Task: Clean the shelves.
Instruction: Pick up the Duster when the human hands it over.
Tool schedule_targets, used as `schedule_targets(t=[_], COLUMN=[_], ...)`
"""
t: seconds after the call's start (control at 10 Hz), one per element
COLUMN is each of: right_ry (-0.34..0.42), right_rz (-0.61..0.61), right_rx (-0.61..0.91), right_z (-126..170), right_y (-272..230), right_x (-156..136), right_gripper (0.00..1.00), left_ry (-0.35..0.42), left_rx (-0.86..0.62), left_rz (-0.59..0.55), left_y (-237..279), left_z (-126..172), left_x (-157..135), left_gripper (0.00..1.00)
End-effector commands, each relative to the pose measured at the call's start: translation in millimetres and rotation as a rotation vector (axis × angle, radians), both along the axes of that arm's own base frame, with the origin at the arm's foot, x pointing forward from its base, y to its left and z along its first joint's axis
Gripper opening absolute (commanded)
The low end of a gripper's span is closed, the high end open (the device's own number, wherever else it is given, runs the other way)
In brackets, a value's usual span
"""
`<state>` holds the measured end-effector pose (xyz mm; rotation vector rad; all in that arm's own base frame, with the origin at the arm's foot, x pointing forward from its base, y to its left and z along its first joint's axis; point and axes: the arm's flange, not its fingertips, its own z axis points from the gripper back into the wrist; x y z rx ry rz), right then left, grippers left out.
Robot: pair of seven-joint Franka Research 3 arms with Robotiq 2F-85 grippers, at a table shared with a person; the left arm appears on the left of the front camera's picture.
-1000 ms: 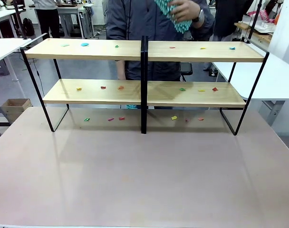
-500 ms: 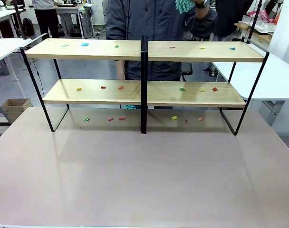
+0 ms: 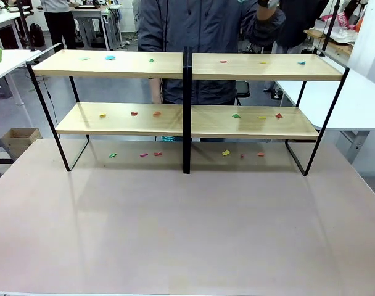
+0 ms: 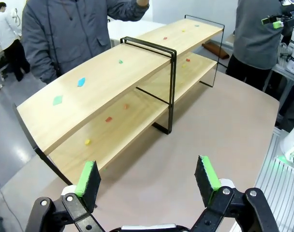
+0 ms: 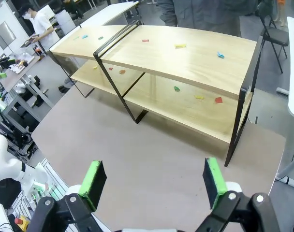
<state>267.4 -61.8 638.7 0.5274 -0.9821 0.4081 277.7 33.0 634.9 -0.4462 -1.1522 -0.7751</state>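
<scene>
Bright even indoor light, soft shadows, wrist views bow edges.

The place is taken to be a robotics lab or workshop. A broad grey-brown table (image 3: pixel 187 234) is set in an open room with a bare grey floor (image 3: pixel 15 105) and is flanked by white worktables (image 3: pixel 360 98). Further benches (image 5: pixel 14 70), crowded with gear, are ranged along one side, and a person in a white top (image 5: pixel 40 26) is seen standing at one. A cardboard box (image 3: pixel 18 140) is left on the floor. The gear is too small to identify; possibly tools and electronics.
</scene>
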Motion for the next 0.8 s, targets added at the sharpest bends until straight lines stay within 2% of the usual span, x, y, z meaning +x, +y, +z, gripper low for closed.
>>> schedule_targets(t=[0.0, 0.7], right_ry=[0.001, 0.001], right_rz=[0.001, 0.001], right_rx=[0.005, 0.005], right_z=[-0.3, -0.3], right_y=[-0.6, -0.6], right_x=[0.3, 0.3], right_gripper=[1.00, 1.00], left_ry=[-0.011, -0.011], left_rx=[-0.005, -0.005], left_rz=[-0.010, -0.010], left_y=[0.2, 0.2], left_z=[1.3, 1.3], left_x=[-2.3, -2.3], left_gripper=[1.00, 1.00])
